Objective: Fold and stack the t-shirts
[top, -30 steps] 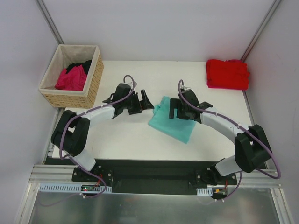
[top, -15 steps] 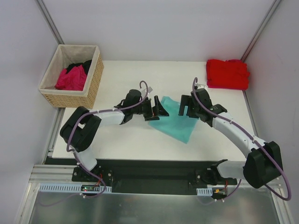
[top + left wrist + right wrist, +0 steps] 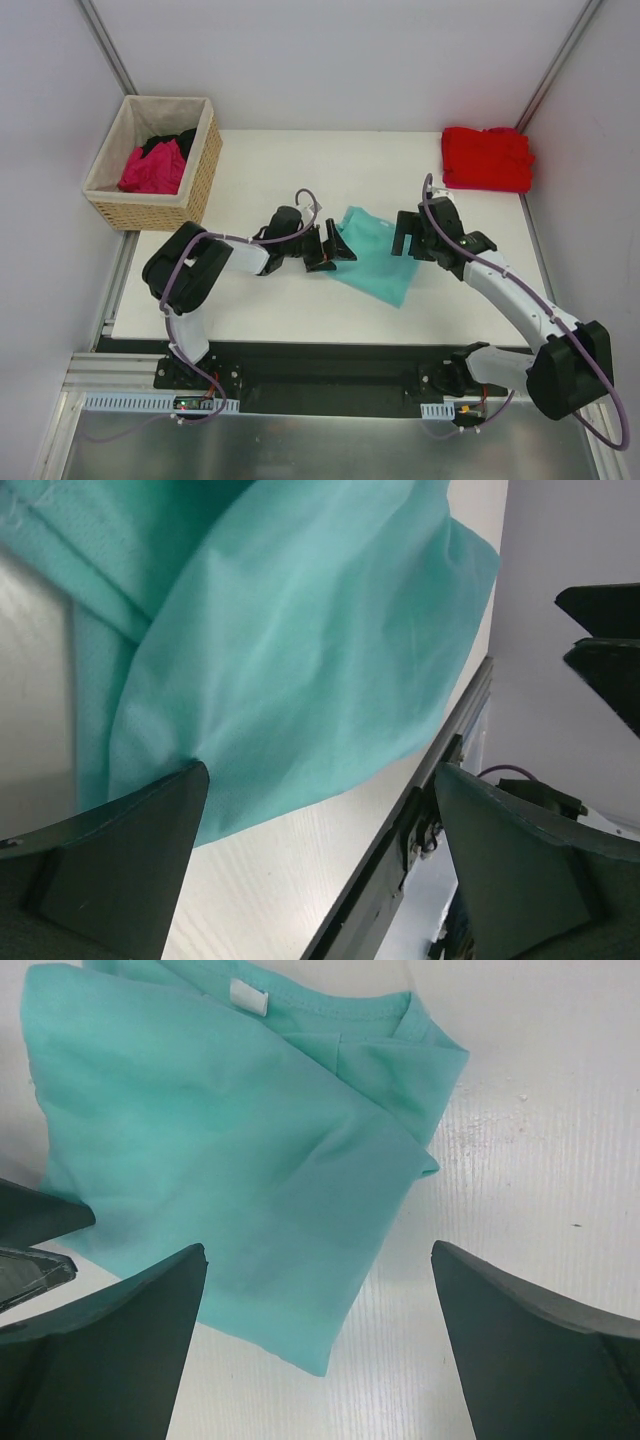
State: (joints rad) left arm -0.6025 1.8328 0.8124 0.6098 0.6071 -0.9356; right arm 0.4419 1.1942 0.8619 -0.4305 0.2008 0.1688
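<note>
While the left gripper [image 3: 338, 250] and the right gripper [image 3: 404, 233] are gaping wide and holding nothing, the folded teal cloth t-shirt [image 3: 376, 258] is lying between them, so spreading it out is seemingly coming next, calling for closing on its edges and laying it flat on the table.

Teal t-shirt [image 3: 375, 258] central, basket [image 3: 150, 211] far left, red t-shirts [image 3: 487, 158] far right

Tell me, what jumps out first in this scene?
A folded teal t-shirt lies in the middle, with the left hand and right hand open on either side of it. A bright red t-shirt sits folded at the far right corner, and a woven basket holding magenta cloth stands far left.
</note>
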